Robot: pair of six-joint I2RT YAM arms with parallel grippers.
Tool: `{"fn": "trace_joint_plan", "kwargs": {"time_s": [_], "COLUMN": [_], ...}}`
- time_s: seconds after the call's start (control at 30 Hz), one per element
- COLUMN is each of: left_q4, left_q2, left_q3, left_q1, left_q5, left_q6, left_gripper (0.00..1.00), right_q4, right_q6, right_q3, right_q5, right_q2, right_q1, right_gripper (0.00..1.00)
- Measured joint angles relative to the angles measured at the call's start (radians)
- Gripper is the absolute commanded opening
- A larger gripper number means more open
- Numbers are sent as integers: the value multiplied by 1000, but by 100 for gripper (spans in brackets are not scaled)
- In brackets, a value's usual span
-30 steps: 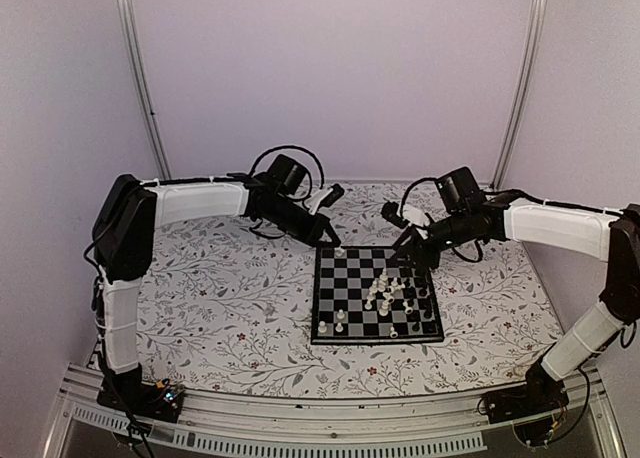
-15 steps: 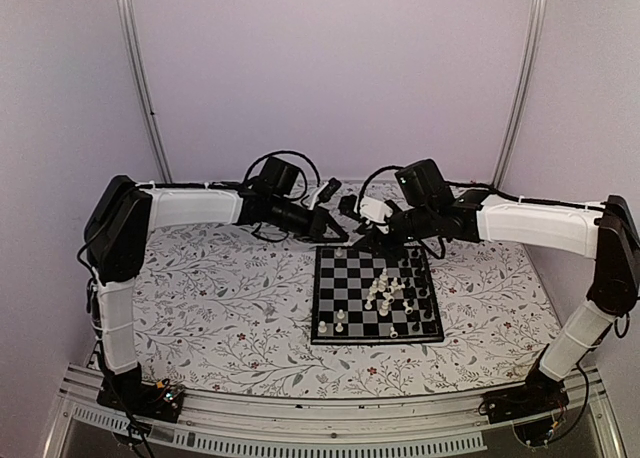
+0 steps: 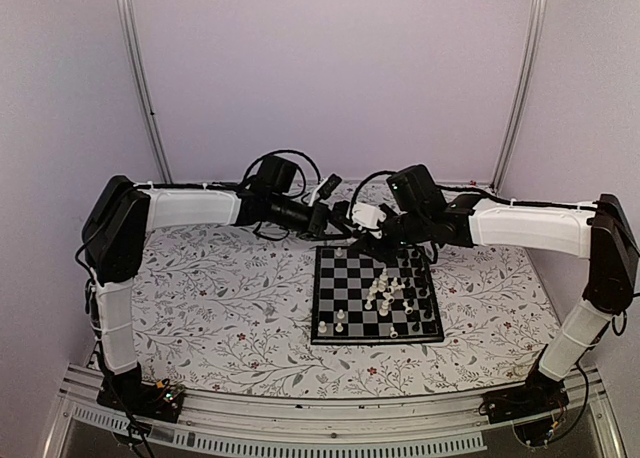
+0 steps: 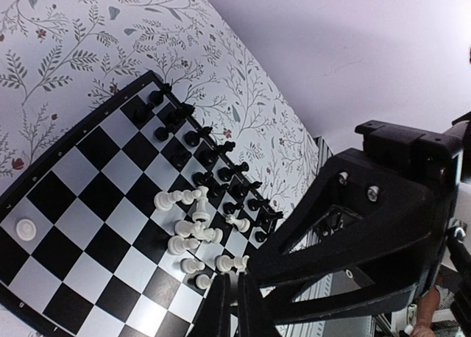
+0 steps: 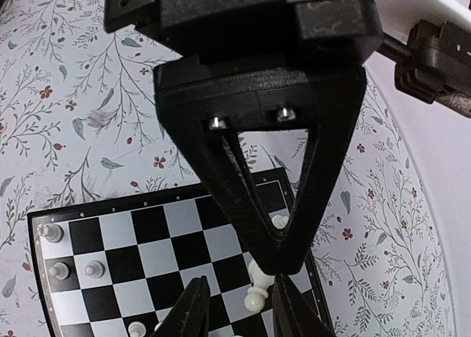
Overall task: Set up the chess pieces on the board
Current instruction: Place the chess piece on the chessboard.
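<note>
The board (image 3: 335,278) lies mid-table. White chess pieces (image 3: 388,293) are heaped toppled on its right half, and black ones (image 3: 425,288) line the right edge. My left gripper (image 3: 338,218) and right gripper (image 3: 362,236) hover close together over the board's far edge. In the left wrist view my left gripper (image 4: 235,304) is shut, its tips above the white heap (image 4: 195,226) beside the black rows (image 4: 199,142). In the right wrist view my right gripper (image 5: 241,311) is open with nothing between its fingers. A white piece is held in my left gripper's tips above the board (image 5: 147,226).
The left gripper's black wedge-shaped body (image 5: 257,94) fills the right wrist view just ahead of my right fingers. The right arm's body (image 4: 368,226) looms in the left wrist view. A few white pawns (image 3: 332,325) stand near the board's near-left corner. Floral tabletop (image 3: 220,298) surrounds the board.
The right arm swung left from the board's right side to its far edge, ending next to the left gripper, its jaws narrowing. The left gripper shifted slightly right and stayed shut.
</note>
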Motion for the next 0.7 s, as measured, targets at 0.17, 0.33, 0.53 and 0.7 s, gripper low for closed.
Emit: {"fn": "trace_joint_plan", "kwargs": {"time_s": [0.17, 0.33, 0.53, 0.7], "left_q4": [18, 20, 23, -10], "left_q2": [0, 0, 0, 0], "left_q3": [-5, -6, -6, 0], "left_q1": [3, 3, 5, 6], "left_q5": [11, 19, 23, 8], "left_q6": [-9, -20, -31, -6], "left_gripper": [2, 2, 9, 29], "right_q4": [12, 24, 34, 29], "right_q6": [3, 8, 14, 14], "right_q3": [0, 0, 0, 1], "right_q5": [16, 29, 37, 32], "right_q2": [2, 3, 3, 3], "right_q1": [0, 0, 0, 0], "right_gripper": [23, 10, 0, 0]}}
